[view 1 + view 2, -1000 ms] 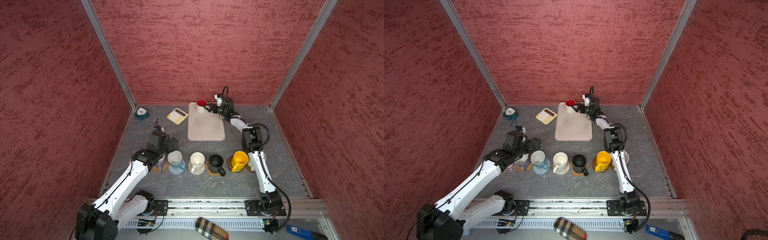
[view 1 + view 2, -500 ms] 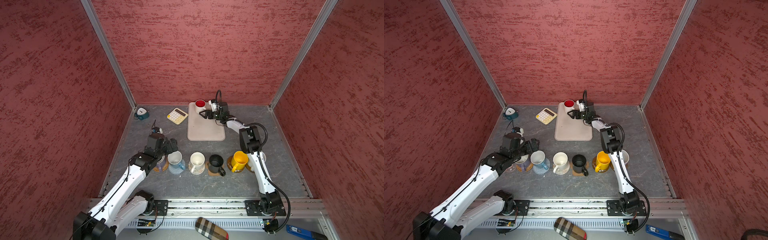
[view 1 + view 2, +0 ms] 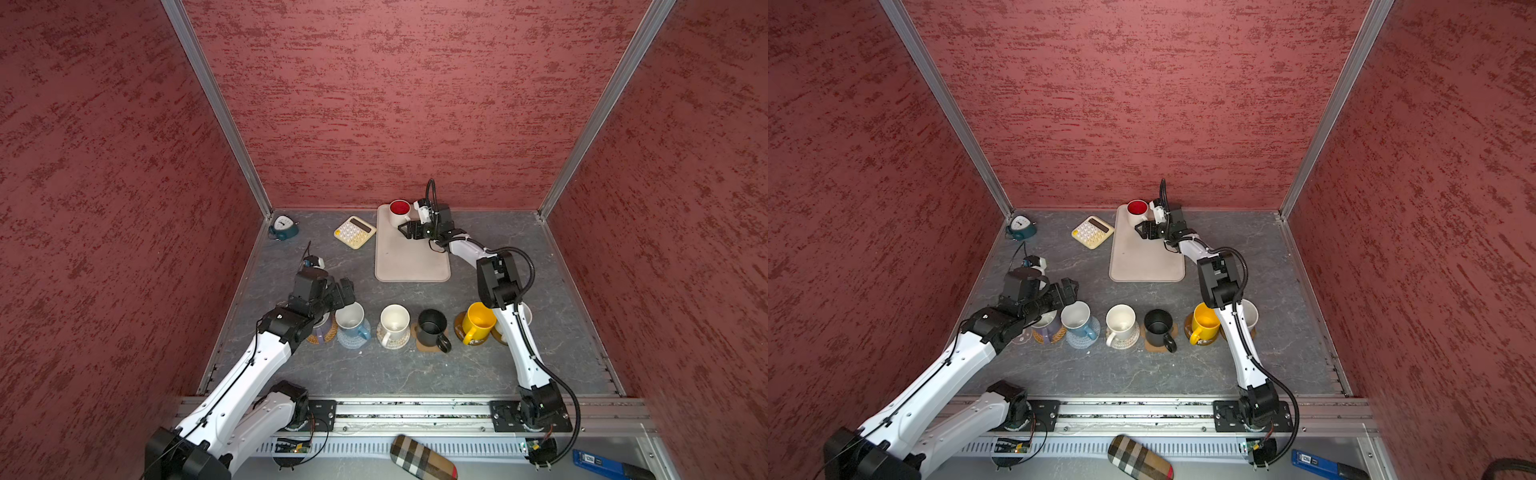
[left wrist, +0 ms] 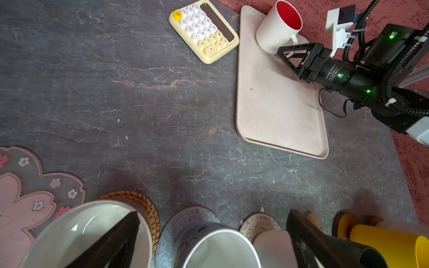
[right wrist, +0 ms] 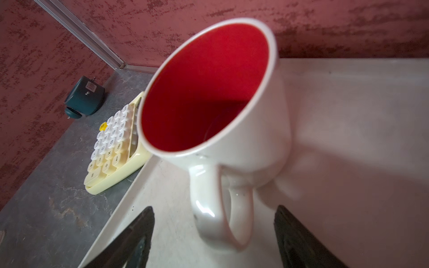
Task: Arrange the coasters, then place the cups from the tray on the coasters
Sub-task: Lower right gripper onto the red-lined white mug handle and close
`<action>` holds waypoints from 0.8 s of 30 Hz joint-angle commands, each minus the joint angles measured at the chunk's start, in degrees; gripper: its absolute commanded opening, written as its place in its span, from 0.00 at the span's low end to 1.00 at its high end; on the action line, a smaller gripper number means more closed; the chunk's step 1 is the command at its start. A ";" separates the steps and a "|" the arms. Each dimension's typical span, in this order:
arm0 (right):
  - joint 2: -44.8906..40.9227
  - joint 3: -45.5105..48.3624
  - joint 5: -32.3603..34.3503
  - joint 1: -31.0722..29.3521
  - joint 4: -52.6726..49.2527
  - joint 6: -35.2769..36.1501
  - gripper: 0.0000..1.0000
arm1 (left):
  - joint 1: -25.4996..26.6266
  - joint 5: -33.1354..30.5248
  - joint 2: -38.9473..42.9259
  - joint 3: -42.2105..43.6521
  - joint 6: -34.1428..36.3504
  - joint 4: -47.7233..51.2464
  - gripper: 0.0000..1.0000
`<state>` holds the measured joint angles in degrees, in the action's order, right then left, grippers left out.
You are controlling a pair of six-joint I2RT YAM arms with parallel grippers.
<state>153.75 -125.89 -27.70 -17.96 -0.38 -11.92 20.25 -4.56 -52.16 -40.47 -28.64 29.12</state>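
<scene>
Right jaws apart around mug handle (image 5: 206,204)

We count seven cups (image 3: 394,321): six in a row toward the desk's (image 3: 415,374) front edge — lavender (image 3: 1047,329), blue (image 3: 351,320), cream (image 3: 394,322), black (image 3: 432,326), yellow (image 3: 480,322), white (image 3: 1250,315) — and one red-lined cup (image 3: 400,211) at the tray's (image 3: 411,257) far left corner. We count seven coasters (image 3: 351,340) too: six under the row, plus one pink flower coaster (image 4: 23,197) at its left end. We find one tray, one calculator (image 3: 354,232), one small clock (image 3: 284,226).
</scene>
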 commanded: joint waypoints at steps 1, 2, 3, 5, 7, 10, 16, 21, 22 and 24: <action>-3.72 -1.91 4.40 -0.62 -0.52 4.04 0.79 | -0.23 0.12 -0.41 0.02 0.17 -0.30 1.00; -3.65 -1.98 4.77 -0.76 -0.35 4.25 0.79 | -0.21 0.11 -0.62 -0.04 0.17 -0.31 1.00; -3.46 -2.20 5.00 -0.87 -0.24 4.32 0.78 | -0.24 0.09 -0.66 -0.05 0.16 -0.39 1.00; -3.24 -2.53 5.55 -1.02 -0.07 4.45 0.76 | -0.22 0.03 -0.66 0.04 0.17 -0.39 1.00; -2.98 -2.89 5.44 -1.02 0.21 4.45 0.72 | -0.21 0.14 -0.65 0.04 0.17 -0.39 1.00; -2.12 -4.34 4.95 -1.07 -0.59 4.68 0.62 | -0.24 0.15 -0.70 -0.05 0.17 -0.42 1.00; -2.00 -4.81 5.72 -1.64 -0.93 6.03 0.51 | -0.21 0.31 -1.11 -0.25 0.08 -0.52 1.00; -1.29 -6.19 6.08 -1.91 -2.98 7.06 0.45 | -0.21 0.50 -1.11 -0.49 0.08 -0.39 1.00; -1.26 -6.28 6.29 -1.99 -3.20 7.30 0.45 | -0.24 0.51 -1.10 -0.53 0.01 -0.45 1.00; -1.18 -6.23 6.99 -2.08 -3.46 7.76 0.44 | -0.21 0.47 -1.17 -0.58 0.03 -0.33 1.00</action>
<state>153.62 -129.88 -22.33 -19.59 -3.11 -6.72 20.25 -4.47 -53.30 -40.47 -28.64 29.10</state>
